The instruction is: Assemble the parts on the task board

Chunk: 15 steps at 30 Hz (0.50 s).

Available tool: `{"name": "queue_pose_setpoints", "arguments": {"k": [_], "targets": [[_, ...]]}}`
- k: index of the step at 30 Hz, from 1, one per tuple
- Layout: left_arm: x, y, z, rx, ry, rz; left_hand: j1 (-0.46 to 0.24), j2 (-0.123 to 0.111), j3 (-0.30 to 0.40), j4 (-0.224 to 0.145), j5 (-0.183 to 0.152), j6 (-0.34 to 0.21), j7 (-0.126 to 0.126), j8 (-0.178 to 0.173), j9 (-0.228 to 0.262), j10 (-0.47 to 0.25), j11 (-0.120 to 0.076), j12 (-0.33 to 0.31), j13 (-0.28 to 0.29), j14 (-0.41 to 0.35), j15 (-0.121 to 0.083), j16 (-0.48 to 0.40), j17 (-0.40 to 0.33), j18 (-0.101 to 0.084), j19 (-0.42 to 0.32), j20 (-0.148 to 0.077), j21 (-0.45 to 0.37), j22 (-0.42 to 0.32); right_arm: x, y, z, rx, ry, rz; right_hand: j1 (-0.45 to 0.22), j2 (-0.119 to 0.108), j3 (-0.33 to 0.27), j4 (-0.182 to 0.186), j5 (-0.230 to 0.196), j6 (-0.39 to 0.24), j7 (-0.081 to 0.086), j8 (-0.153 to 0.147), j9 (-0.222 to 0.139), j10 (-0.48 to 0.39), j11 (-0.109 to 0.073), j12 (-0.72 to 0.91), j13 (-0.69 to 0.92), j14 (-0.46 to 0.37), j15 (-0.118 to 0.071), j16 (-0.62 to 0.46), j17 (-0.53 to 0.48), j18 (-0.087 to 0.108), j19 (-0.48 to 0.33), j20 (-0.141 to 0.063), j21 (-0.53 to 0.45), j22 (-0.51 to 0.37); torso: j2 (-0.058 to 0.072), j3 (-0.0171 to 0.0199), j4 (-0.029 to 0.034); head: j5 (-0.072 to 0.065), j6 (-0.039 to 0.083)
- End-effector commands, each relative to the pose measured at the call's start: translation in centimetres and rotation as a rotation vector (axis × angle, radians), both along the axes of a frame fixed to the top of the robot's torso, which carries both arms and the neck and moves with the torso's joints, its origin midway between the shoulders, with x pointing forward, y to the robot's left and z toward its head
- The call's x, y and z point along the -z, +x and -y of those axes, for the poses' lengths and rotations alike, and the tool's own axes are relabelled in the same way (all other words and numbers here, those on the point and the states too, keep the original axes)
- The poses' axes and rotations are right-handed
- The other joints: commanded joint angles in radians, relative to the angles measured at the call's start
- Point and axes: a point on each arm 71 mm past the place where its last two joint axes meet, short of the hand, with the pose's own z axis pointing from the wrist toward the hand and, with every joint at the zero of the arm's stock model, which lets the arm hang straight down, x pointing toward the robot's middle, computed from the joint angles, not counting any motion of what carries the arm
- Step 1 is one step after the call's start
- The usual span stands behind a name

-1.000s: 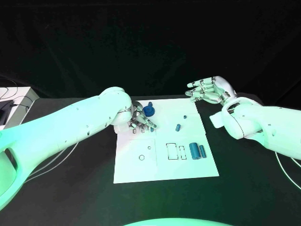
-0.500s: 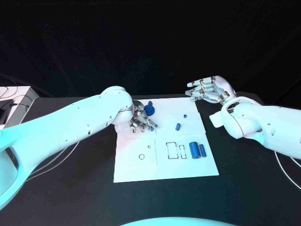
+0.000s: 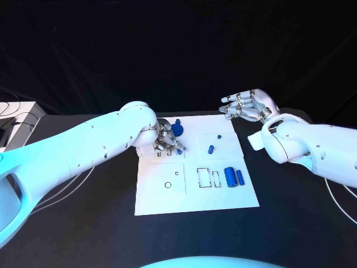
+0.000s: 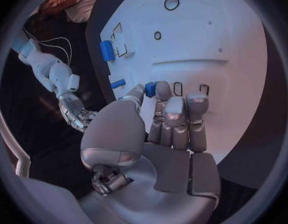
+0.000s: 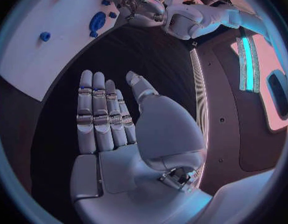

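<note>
Task board point(image 3: 196, 195): white plate, centre of the head view, flat on the black counter point(image 3: 82, 223); printed outlines and a small ring mark in its middle band

Parts, blue:
- two cylinders point(image 3: 234, 177) side by side, right of centre on the board, next to the rectangular outlines
- small oblong piece point(image 3: 211, 149), upper middle of the board, apart from the rest
- tiny stud point(image 3: 220, 136) just above that piece
- larger round piece point(image 3: 177, 129) near the board's upper left corner, just beside the left hand
- small piece point(image 4: 150, 88) between thumb and fingertip of the left hand, seen in the left wrist view

Left hand point(image 3: 167, 143): over the upper left part of the board, fingers pointing down toward the plate; thumb and a finger are around the small blue piece, not yet closed on it, the other fingers lie close together alongside

Right hand point(image 3: 247, 106): upper right of centre in the head view, off the board's upper right corner, above the counter; palm bare, fingers extended and spread from the thumb, holding nothing

Items at the far left edge of the head view: a pale surface point(image 3: 9, 120) with dark cables on it
</note>
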Motion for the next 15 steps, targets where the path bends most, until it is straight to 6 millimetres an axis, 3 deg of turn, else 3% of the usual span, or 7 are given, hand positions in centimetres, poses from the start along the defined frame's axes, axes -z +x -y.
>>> {"name": "queue_pose_setpoints", "arguments": {"k": [1,6,15], "targets": [[0.05,-0.23,0.37,0.025,-0.024,-0.033,0.010,0.014,0.012,-0.016,0.000,0.012,-0.001,-0.012,-0.009,-0.007,0.000,-0.008,-0.002,-0.001,-0.005,0.001,0.003,-0.007,0.000,-0.006,-0.003,0.003,0.07,0.00,-0.06,-0.003,0.001,-0.003,0.007,-0.005,0.007,0.001,0.006,-0.005,-0.002,-0.003,0.000,-0.008,-0.002,-0.003,-0.001,-0.008,0.001,-0.002,-0.001,0.006,-0.007,0.003,0.007,-0.002,0.000,0.0006,-0.0003,0.001,-0.001],[0.09,-0.27,0.36,0.029,-0.031,-0.044,0.026,0.018,0.047,-0.038,0.001,0.016,-0.002,-0.024,-0.015,-0.007,-0.002,-0.014,-0.005,-0.001,-0.006,0.002,0.005,-0.009,-0.001,-0.009,-0.006,0.005,0.16,0.00,-0.05,-0.003,0.001,-0.006,0.005,-0.007,0.013,0.000,0.020,-0.005,-0.002,-0.003,0.000,-0.008,-0.002,-0.003,-0.001,-0.007,0.001,-0.002,-0.001,0.006,-0.007,0.003,0.008,-0.001,0.000,0.0000,-0.0003,0.000,-0.002],[0.13,-0.25,0.13,0.020,-0.047,-0.055,0.048,0.003,0.215,-0.097,0.005,0.028,-0.013,-0.030,-0.013,0.000,-0.010,-0.031,-0.013,-0.001,-0.011,0.005,0.015,-0.019,-0.001,-0.020,-0.009,0.012,0.33,-0.02,-0.01,-0.003,0.001,-0.011,0.003,-0.008,0.019,-0.002,0.029,-0.005,-0.002,-0.003,0.000,-0.007,-0.002,-0.003,-0.001,-0.007,0.001,-0.002,-0.001,0.006,-0.008,0.002,0.010,-0.001,0.000,0.0000,-0.0002,0.000,-0.001]]}}
